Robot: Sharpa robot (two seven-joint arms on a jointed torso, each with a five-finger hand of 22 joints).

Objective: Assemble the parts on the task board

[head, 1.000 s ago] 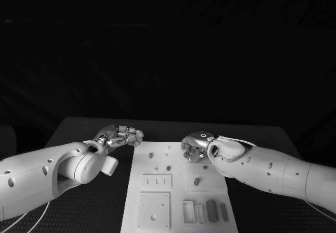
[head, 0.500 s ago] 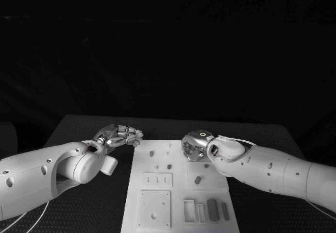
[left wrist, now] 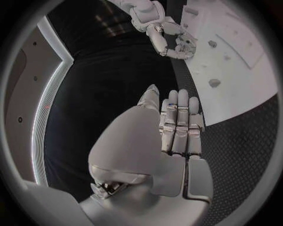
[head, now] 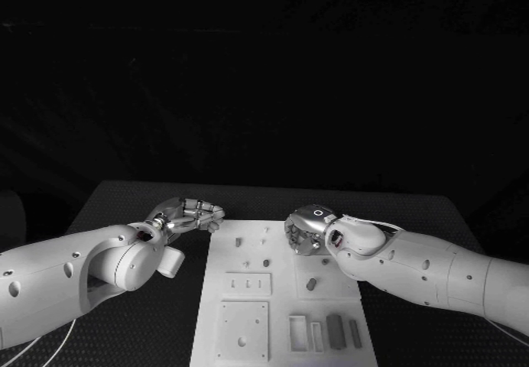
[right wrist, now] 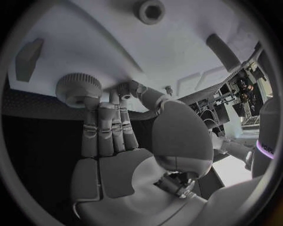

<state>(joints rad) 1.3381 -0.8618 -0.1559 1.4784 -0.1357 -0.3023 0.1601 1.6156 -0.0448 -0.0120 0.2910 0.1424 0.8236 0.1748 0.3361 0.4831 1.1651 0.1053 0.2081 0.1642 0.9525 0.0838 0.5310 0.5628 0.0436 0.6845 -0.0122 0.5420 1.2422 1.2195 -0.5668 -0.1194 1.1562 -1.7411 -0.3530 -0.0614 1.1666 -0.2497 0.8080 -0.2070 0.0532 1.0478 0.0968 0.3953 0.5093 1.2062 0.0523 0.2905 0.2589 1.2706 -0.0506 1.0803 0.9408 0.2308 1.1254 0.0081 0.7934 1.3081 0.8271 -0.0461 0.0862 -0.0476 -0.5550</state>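
Observation:
The white task board (head: 249, 254) lies in the middle of the table, with small pegs (head: 267, 263) standing in its far half. My right hand (head: 307, 228) is down on the board's far right part. In the right wrist view its fingertips (right wrist: 110, 100) reach a round knurled part (right wrist: 78, 86) at the board's (right wrist: 118, 42) edge. My left hand (head: 194, 214) is off the board's far left corner, over the black table. In the left wrist view its fingers (left wrist: 178, 117) lie straight and hold nothing, beside the board (left wrist: 236, 80).
Near the board's front edge lie a square plate, two open frames, a slotted block (head: 297, 332) and dark bars (head: 334, 331). A slanted part (head: 311, 284) sits in a square field at mid right. A hex hole (right wrist: 151, 9) shows beyond the right hand.
My right hand has drifted slightly to the left. The left hand has stayed in place.

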